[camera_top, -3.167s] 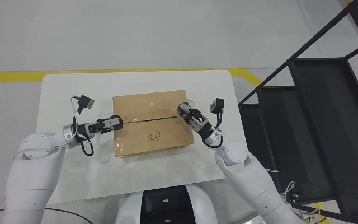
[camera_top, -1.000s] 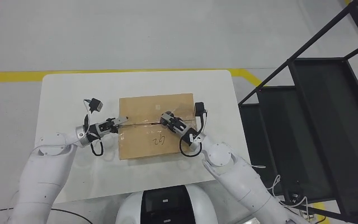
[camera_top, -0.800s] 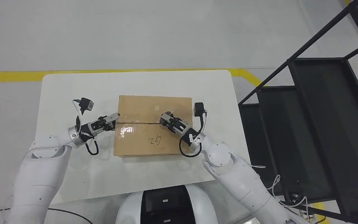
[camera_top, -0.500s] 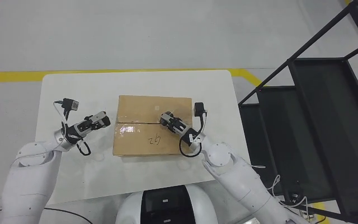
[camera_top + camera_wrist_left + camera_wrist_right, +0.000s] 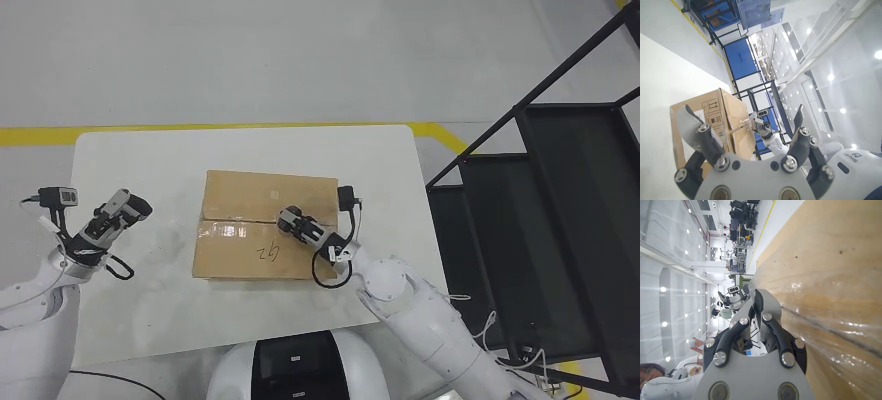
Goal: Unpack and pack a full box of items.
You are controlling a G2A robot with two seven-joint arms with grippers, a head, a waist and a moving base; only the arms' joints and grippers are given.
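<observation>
White counter (image 5: 380, 160) holds a closed brown box (image 5: 262, 198), clear-taped seam (image 5: 235, 222), handwriting on lid. Right pincer (image 5: 287, 220) closed at seam; left pincer (image 5: 137, 206) open, well apart.

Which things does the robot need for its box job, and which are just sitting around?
For the job:
- cardboard box
- clear tape along its top seam
- right gripper, shut, on the box top
- left gripper, open, off to the side of the box

Just around:
- white table under the box
- black metal steps
- yellow floor line
</observation>
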